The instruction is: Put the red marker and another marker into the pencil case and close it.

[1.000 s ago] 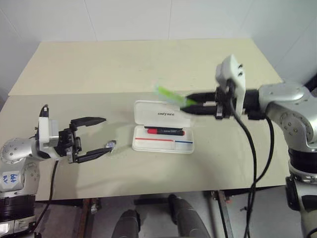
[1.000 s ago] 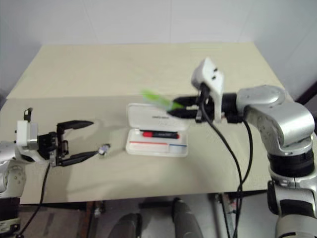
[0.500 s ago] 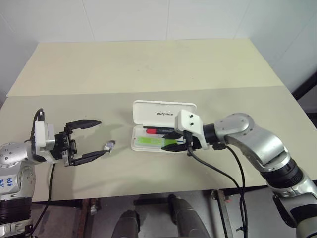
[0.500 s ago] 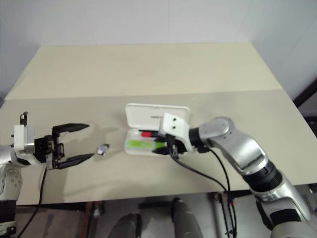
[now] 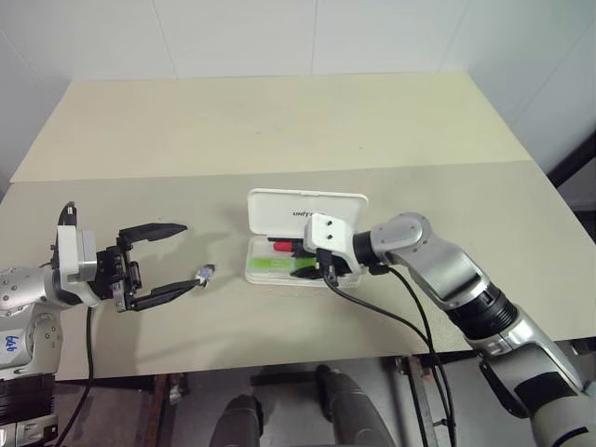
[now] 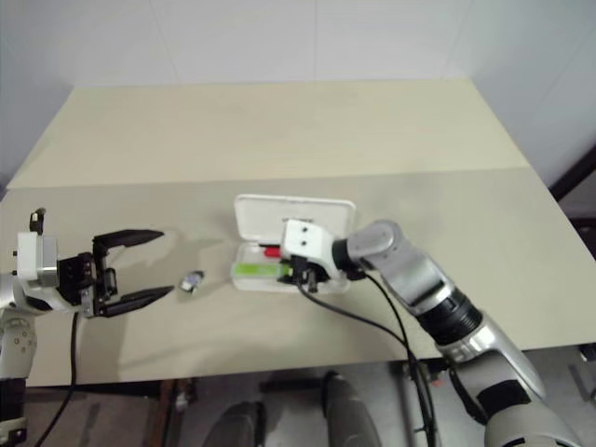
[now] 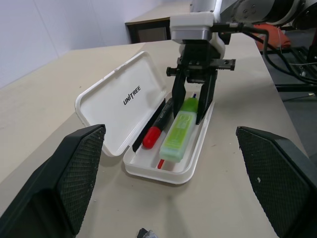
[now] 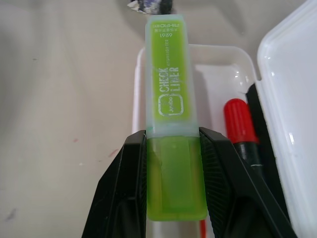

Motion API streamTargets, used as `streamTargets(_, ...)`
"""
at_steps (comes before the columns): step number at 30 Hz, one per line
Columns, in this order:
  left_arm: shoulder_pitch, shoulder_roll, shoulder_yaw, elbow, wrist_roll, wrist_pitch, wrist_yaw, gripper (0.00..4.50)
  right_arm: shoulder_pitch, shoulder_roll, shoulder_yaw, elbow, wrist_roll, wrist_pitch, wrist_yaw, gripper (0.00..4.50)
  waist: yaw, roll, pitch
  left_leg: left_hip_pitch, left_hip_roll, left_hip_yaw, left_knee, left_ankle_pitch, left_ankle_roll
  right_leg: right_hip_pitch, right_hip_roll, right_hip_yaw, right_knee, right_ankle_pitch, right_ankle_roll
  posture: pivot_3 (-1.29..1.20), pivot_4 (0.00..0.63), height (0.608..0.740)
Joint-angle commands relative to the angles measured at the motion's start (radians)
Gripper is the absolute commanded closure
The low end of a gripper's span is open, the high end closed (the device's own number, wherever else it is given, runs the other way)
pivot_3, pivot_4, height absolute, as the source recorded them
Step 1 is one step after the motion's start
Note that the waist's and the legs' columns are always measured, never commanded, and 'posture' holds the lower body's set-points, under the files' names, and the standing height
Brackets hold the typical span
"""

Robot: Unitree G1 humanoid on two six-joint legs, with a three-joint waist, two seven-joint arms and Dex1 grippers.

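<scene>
Tabletop: right tool clamps green marker in open case.

right gripper clamps the green marker inside the open pencil case.

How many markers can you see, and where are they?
2. The red marker lies in the open case, next to the lid. The green marker is in the case beside it, with the right gripper shut on its end.
</scene>
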Motion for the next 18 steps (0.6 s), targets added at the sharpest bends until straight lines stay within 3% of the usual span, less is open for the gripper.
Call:
streamTargets(1,0.009,0.016,0.034,-0.047,-0.029,0.005,0.011,0.00,-0.022,0.010,-0.012,-0.012,-0.014,-0.031,0.025,3.39,0.000,0.000,0.000,0.000,0.000,0.000,0.000,0.000,0.000,0.000,0.000,0.000,0.000,0.000,0.000,0.00,0.150,0.740)
streamTargets(10,0.019,0.012,0.035,-0.066,-0.033,0.014,0.022,0.00,-0.011,0.013,-0.016,-0.024,-0.032,-0.017,0.042,3.39,0.000,0.000,0.000,0.000,0.000,-0.001,0.000,0.000,-0.001,0.000,0.000,-0.001,0.001,0.000,0.000,0.00,0.150,0.740)
streamTargets(11,0.017,0.012,0.034,-0.066,-0.034,0.013,0.022,0.00,-0.010,0.012,-0.015,-0.024,-0.034,-0.013,0.042,2.62,0.000,0.000,0.000,0.000,0.000,-0.001,0.000,0.000,-0.001,0.000,0.000,-0.001,0.001,0.000,0.000,0.00,0.150,0.740)
streamTargets(18,0.025,0.008,0.032,-0.077,-0.038,0.015,0.023,0.00,0.003,-0.009,-0.029,-0.074,-0.019,0.017,0.060,0.20,0.000,0.000,0.000,0.000,0.000,-0.001,0.000,0.000,-0.001,0.000,0.000,-0.001,0.001,0.000,0.000,0.00,0.150,0.740)
